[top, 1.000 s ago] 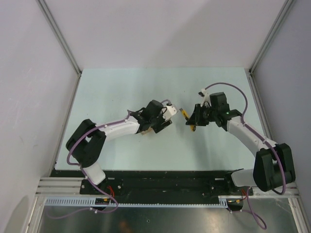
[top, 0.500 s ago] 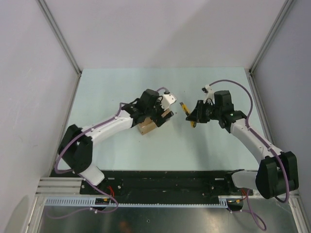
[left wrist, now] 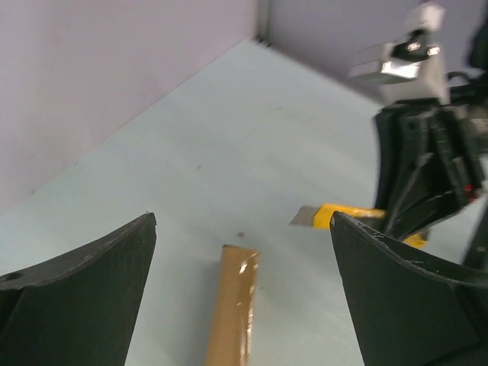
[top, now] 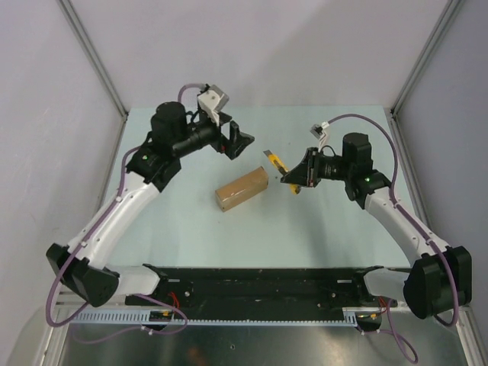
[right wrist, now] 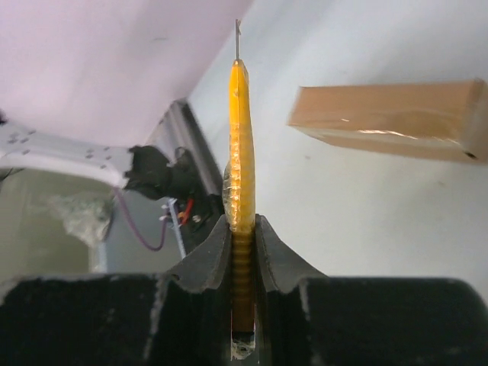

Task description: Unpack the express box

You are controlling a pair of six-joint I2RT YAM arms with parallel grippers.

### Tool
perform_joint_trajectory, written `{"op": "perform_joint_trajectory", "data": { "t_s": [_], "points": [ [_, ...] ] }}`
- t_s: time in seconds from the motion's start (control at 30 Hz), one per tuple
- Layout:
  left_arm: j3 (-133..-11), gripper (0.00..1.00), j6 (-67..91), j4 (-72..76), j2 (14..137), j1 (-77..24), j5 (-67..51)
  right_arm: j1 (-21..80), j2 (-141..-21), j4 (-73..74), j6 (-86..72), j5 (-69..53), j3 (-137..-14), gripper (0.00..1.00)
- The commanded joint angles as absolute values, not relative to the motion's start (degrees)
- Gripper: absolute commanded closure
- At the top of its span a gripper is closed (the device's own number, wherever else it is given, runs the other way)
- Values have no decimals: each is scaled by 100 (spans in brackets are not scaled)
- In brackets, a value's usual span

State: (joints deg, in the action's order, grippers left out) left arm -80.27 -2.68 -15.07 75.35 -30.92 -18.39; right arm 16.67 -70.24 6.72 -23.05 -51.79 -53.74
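Note:
The express box [top: 242, 187], plain brown cardboard with shiny tape along it, lies flat and closed on the pale table, touched by neither gripper. My left gripper [top: 239, 142] hangs open above and behind it, nothing between its fingers. The left wrist view looks down on the box's end [left wrist: 233, 301] below the wide-apart gripper [left wrist: 242, 229]. My right gripper [top: 298, 176] is shut on a yellow utility knife [top: 276, 162], blade out and pointing left, just right of the box. In the right wrist view the knife [right wrist: 241, 130] stands edge-on in the gripper [right wrist: 242, 223], with the box [right wrist: 390, 119] to the right.
Grey walls and metal frame posts [top: 95, 61] close in the table on three sides. A black base rail [top: 259, 284] runs along the near edge. The knife's blade [left wrist: 305, 216] and the right gripper [left wrist: 427, 168] show in the left wrist view.
My left gripper opened, let go of the box and rose straight up. The box now lies bare on the table. The right gripper edged left with the knife.

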Motion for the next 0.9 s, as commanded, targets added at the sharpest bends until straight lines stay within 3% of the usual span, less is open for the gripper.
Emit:
{"op": "perform_joint_trajectory", "data": {
  "t_s": [0.0, 0.27, 0.4, 0.57, 0.67, 0.73, 0.87],
  "points": [
    [-8113, 0, 509, -1424, 7278, -2971, -3645, 1889, -6785, -439, -2872, -6397, -5721, 100],
    [-7884, 2, 1290, -1424, 7172, -2892, -5351, 2609, -6803, -571, -2944, -6592, -5950, 100],
    [-7805, 15, 1705, -1433, 7268, -2769, -6142, 2759, -6794, -396, -2769, -6504, -6038, 100],
    [-7603, 19, 1854, -1424, 7128, -2742, -6846, 2830, -6759, -18, -2435, -6381, -6196, 100],
    [-7480, 28, 1890, -1433, 7128, -2742, -6742, 2874, -6785, 148, -2364, -6355, -6284, 100],
    [-7445, 45, 1907, -1433, 7163, -2742, -6733, 2918, -6794, 219, -2294, -6337, -6319, 100],
    [-7409, 58, 1942, -1433, 7181, -2733, -6715, 2979, -6820, 360, -2075, -6276, -6372, 100]
  ]
}}
